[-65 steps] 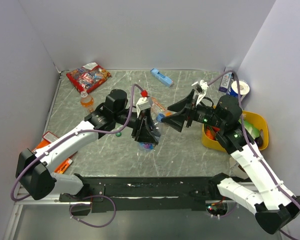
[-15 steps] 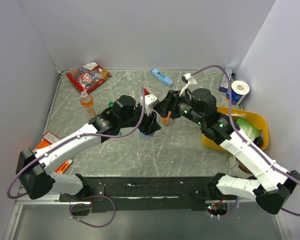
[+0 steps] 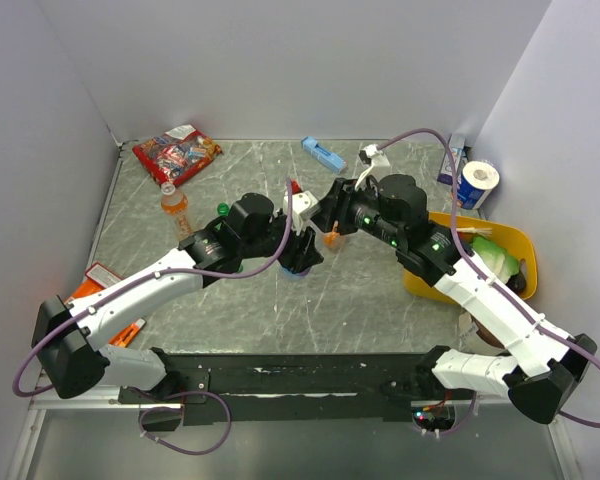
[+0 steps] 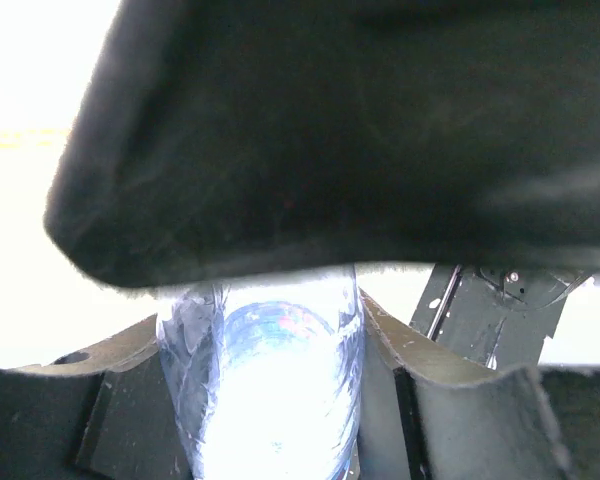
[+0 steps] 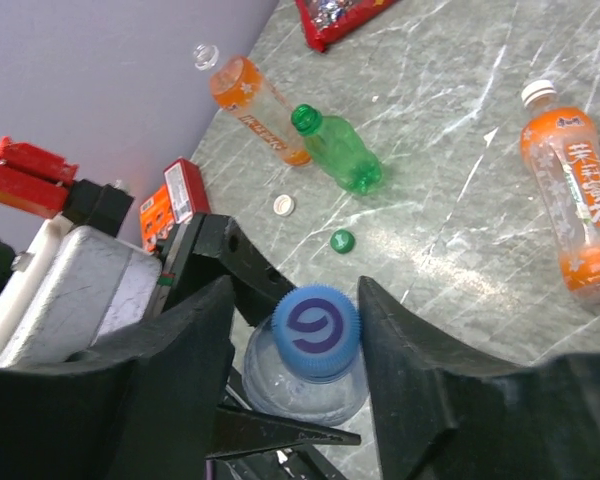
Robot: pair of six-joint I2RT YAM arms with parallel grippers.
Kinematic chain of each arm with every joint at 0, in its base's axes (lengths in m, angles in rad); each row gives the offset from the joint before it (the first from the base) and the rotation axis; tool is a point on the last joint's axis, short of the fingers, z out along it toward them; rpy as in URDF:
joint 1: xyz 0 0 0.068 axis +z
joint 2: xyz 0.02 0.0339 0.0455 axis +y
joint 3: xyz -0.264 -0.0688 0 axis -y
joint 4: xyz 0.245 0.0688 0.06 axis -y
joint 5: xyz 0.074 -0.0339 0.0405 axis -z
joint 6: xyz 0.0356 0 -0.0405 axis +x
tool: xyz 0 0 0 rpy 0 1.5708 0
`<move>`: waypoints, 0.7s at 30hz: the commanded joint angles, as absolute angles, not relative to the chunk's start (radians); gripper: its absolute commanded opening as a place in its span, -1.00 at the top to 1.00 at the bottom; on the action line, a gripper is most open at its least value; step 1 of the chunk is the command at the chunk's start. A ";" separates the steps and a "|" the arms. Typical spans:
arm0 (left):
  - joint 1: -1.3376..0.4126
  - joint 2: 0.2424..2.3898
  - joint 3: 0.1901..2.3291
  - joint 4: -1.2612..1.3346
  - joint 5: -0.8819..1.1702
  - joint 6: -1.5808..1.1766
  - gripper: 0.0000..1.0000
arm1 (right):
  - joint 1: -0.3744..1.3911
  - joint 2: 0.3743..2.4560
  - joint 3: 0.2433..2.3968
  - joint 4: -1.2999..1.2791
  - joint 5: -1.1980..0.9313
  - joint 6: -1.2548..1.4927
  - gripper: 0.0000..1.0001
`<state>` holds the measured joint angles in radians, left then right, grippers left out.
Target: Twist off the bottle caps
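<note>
The clear bottle (image 4: pixel 260 390) with a blue cap (image 5: pixel 316 332) is held in the air above the table's middle. My left gripper (image 3: pixel 300 254) is shut on its body, one finger on each side (image 4: pixel 262 345). My right gripper (image 3: pixel 316 216) hovers over the cap and is open (image 5: pixel 298 325): its right finger touches the cap and its left finger stands a little off. An orange bottle (image 5: pixel 260 108) and the green bottle (image 5: pixel 335 150) stand at the left, with a green cap (image 5: pixel 342 240) and a white cap (image 5: pixel 283 205) loose beside them. A second orange bottle (image 5: pixel 575 190) has a white cap on.
A red candy bag (image 3: pixel 176 152) lies at the back left and a flat blue box (image 3: pixel 322 154) at the back. A yellow bowl (image 3: pixel 515 245) of items and a tape roll (image 3: pixel 477 180) are at the right. Orange packets (image 3: pixel 98 282) lie at the left edge.
My right arm has shifted slightly at the clear bottle's cap. My left gripper has kept hold of the bottle and shifted slightly toward the back.
</note>
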<state>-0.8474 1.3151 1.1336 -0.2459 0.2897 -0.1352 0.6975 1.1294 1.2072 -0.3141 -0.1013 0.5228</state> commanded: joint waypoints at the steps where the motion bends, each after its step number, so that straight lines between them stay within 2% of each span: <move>1: -0.854 1.290 1.155 -0.218 0.296 -0.129 -0.02 | 0.704 1.121 1.233 -0.244 -0.138 0.531 -0.08; 7: -0.854 1.278 1.150 -0.206 0.328 -0.133 -0.02 | 0.704 1.114 1.210 -0.244 -0.141 0.522 0.19; 13: -0.850 1.272 1.149 -0.216 0.442 -0.114 -0.02 | 0.660 1.097 1.195 -0.236 -0.201 0.505 0.56; 16: -0.848 1.289 1.161 -0.225 0.553 -0.100 -0.02 | 0.597 1.069 1.161 -0.175 -0.306 0.518 0.60; 21: -0.835 1.290 1.154 -0.190 0.686 -0.121 -0.02 | 0.557 1.022 1.166 -0.192 -0.339 0.485 0.63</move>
